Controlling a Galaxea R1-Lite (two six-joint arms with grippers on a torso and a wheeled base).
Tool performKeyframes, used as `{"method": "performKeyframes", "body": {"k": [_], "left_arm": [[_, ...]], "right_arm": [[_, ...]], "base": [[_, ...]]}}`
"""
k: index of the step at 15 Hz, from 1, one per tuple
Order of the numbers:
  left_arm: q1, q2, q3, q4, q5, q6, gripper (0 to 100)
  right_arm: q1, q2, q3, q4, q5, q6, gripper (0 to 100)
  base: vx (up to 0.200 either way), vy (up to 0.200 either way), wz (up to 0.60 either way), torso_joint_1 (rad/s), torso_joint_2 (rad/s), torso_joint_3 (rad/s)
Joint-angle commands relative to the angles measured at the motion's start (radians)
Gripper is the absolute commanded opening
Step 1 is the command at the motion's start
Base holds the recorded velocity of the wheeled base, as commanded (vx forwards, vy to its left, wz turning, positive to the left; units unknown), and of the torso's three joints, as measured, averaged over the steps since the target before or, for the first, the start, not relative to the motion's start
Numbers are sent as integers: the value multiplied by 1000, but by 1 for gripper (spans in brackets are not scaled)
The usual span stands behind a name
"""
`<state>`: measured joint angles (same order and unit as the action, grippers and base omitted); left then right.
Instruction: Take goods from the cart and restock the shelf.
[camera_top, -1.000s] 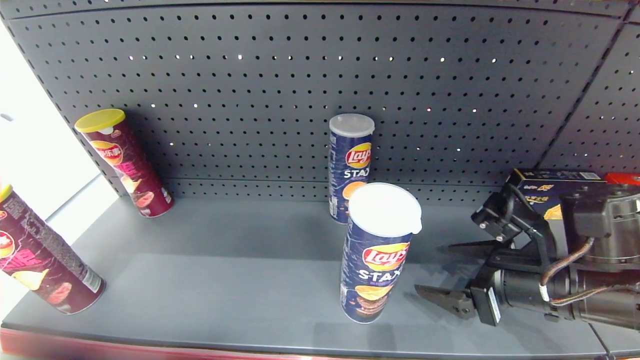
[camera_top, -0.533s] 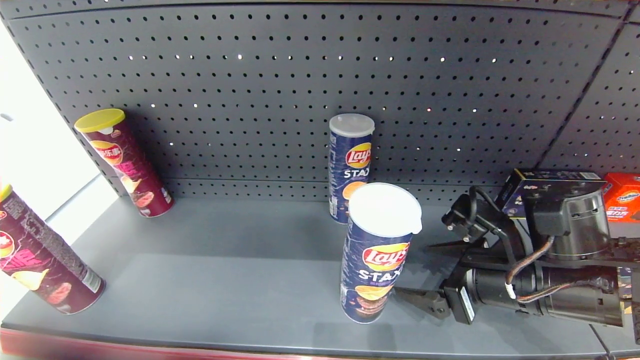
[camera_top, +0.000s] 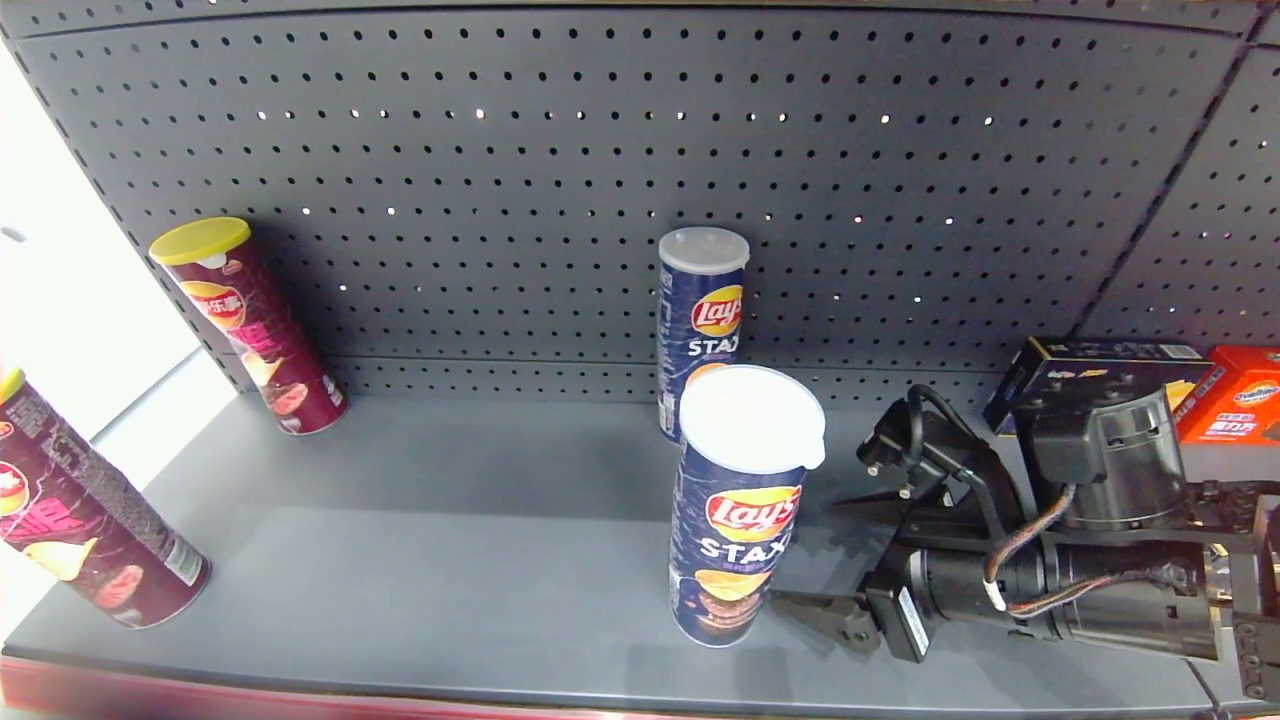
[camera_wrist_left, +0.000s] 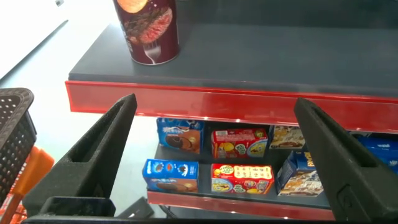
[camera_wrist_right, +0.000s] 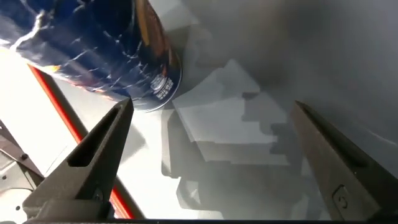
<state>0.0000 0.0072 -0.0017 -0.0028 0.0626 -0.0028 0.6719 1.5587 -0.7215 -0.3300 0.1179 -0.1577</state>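
Blue chip can (camera_top: 738, 505) upright, just beside spread right tool (camera_top: 806, 549)

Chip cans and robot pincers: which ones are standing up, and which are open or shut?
front blue can: standing upright, white lid on.
back blue can: standing upright, lid on.
back maroon can: standing on its base, yellow lid on.
front maroon can: standing on its base.
right pincer: open, empty, beside the front blue can.
left pincer: open, empty.
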Motion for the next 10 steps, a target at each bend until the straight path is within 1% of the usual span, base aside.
{"method": "performKeyframes", "body": {"k": [1, 10], "left_arm": [[0, 2, 0, 0, 0, 0, 100], [0, 2, 0, 0, 0, 0, 100]], "right_arm": [[-8, -3, -4, 0, 0, 0, 100], [2, 27, -32, 0, 0, 0, 100]], "base": [[0, 0, 0, 0, 0, 0], [0, 0, 0, 0, 0, 0]]}}
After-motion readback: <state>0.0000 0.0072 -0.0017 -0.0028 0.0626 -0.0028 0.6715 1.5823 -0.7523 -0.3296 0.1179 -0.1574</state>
